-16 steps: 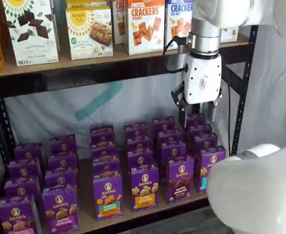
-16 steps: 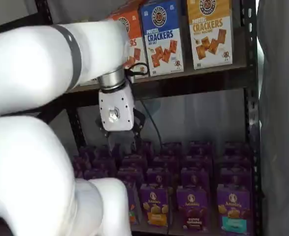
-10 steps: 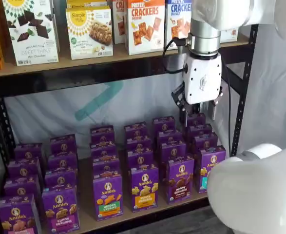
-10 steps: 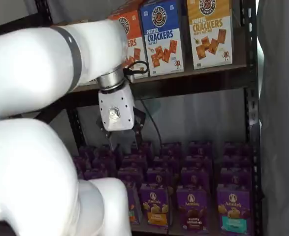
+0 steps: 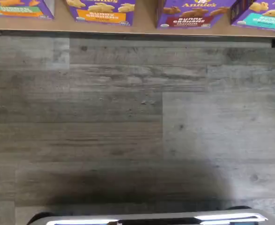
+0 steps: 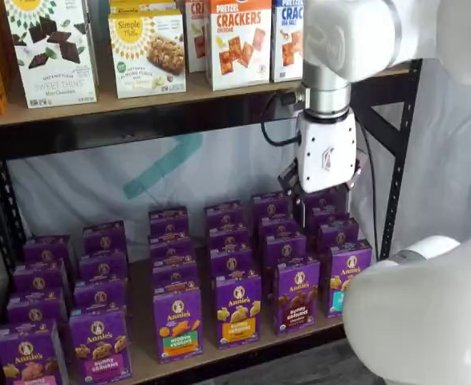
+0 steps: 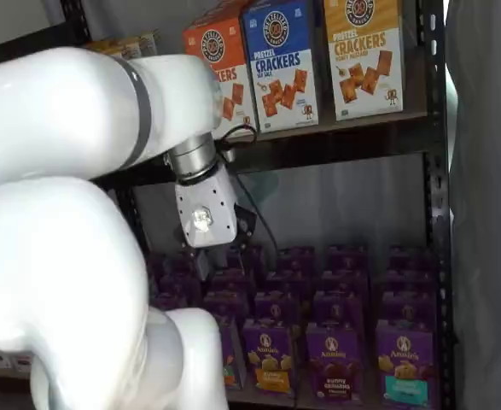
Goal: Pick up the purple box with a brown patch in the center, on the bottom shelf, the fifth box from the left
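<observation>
The purple box [image 6: 298, 295] with dark brown cookies in its centre stands upright in the front row of the bottom shelf [image 6: 143, 354]. It also shows in a shelf view [image 7: 334, 360], and the wrist view catches its lower front [image 5: 193, 11] at the board's edge [image 5: 146, 26]. My gripper [image 6: 323, 200] hangs above the back rows of purple cartons, behind and slightly to the right of that box and well above it. Its black fingers stand apart with cartons showing between them, and it holds nothing. In a shelf view [image 7: 209, 260] only its white body and dark fingertips show.
A purple carton with a yellow-orange label [image 6: 237, 310] stands left of the box and a teal-labelled one [image 6: 344, 277] stands right of it. Cracker boxes [image 6: 239, 42] fill the upper board. A black rack post [image 6: 399, 152] stands at the right. My white arm link [image 6: 420, 321] blocks the lower right. The wrist view looks at grey floor [image 5: 128, 122].
My gripper has moved down a little and turned slightly above the back rows. The arm's upper link has swung further into view. No box has moved.
</observation>
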`<action>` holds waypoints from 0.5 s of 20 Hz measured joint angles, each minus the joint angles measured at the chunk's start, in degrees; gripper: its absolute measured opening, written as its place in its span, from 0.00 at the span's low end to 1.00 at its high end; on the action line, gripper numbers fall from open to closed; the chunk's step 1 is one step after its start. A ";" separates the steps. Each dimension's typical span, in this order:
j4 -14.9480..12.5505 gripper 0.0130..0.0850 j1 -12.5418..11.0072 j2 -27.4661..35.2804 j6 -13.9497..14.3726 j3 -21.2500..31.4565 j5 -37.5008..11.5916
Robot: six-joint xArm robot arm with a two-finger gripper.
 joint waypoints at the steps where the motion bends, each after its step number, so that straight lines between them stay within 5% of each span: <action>1: 0.11 1.00 0.00 0.35 0.06 0.66 -1.03; 10: 1.03 1.00 -0.76 6.04 -0.28 5.81 -11.67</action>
